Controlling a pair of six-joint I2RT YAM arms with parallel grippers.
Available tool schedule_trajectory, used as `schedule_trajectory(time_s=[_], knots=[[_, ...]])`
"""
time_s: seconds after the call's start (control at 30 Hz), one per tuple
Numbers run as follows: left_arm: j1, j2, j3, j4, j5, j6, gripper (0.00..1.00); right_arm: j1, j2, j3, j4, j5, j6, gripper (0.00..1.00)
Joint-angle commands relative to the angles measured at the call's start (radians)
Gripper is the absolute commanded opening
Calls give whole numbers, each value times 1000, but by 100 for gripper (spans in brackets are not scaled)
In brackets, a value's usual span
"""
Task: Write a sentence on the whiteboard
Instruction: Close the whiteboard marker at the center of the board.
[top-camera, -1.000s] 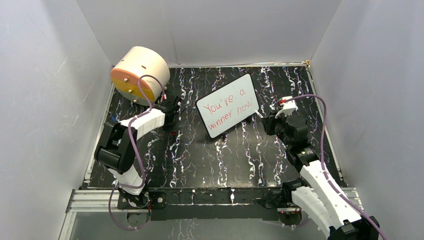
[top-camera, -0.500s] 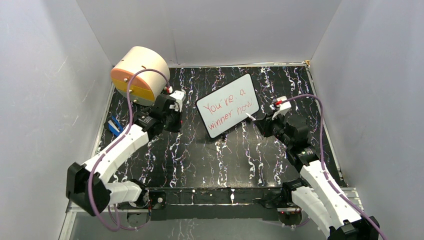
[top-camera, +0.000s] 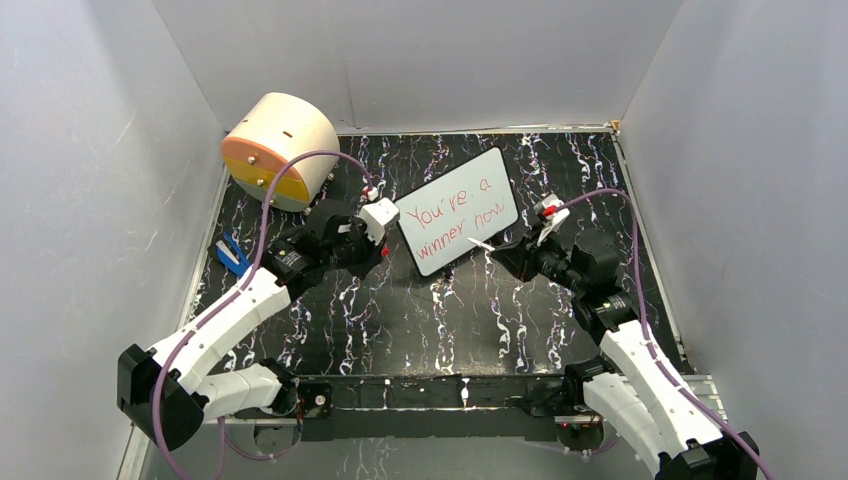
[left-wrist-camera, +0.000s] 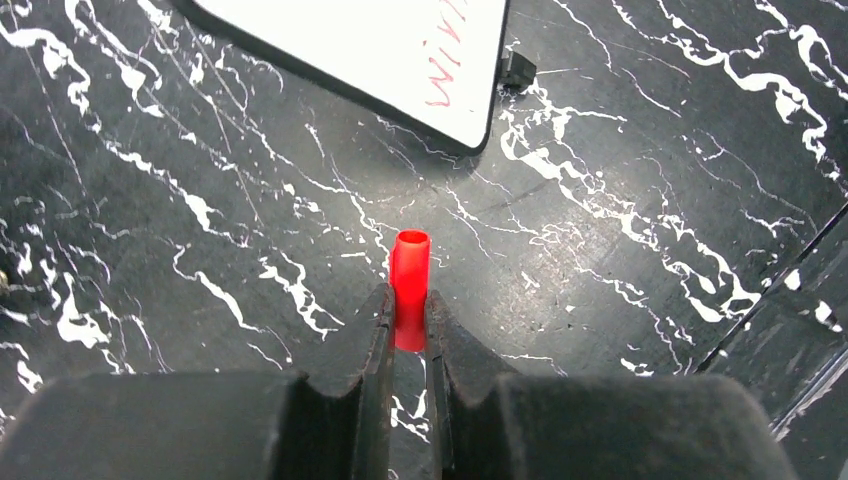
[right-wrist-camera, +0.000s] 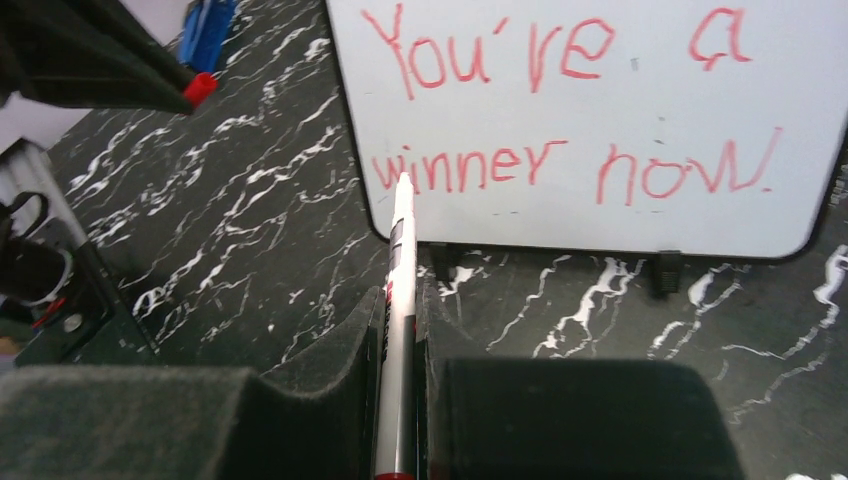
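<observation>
The whiteboard (top-camera: 457, 210) stands tilted at mid-table, with the sentence (top-camera: 452, 218) "You're a winner now" in red on two lines. My right gripper (top-camera: 503, 252) is shut on a white marker (right-wrist-camera: 399, 262). The marker's tip points at the board's near edge, by the "w" of "winner" (right-wrist-camera: 470, 165). I cannot tell whether the tip touches the board. My left gripper (left-wrist-camera: 408, 300) is shut on the marker's red cap (left-wrist-camera: 410, 285). It hovers over the table just left of the board's near corner (left-wrist-camera: 470, 110). The cap also shows in the right wrist view (right-wrist-camera: 199, 88).
A beige drum (top-camera: 282, 140) with an orange face lies at the back left corner. A small blue object (top-camera: 232, 254) lies near the left wall, behind the left arm. Grey walls close in the table on three sides.
The left arm has swung out to the right, carrying the cap toward the board's near-left corner. The right gripper has moved the marker left along the board's near edge.
</observation>
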Motion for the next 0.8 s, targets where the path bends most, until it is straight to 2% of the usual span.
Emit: schedule_trajectory(time_s=[0.0, 0.2, 0.33, 0.53, 0.77], knots=[[-22, 7, 3, 65, 84, 148, 0, -4, 7, 35, 78, -143, 7, 0], [-77, 31, 28, 83, 86, 293, 0, -4, 40, 33, 123, -252, 19, 0], [-156, 36, 26, 83, 46, 382, 0, -4, 59, 22, 177, -319, 44, 0], [-263, 54, 33, 89, -18, 445, 0, -5, 111, 16, 244, -415, 80, 0], [-321, 66, 41, 107, -46, 511, 0, -1, 168, 36, 235, -490, 76, 0]])
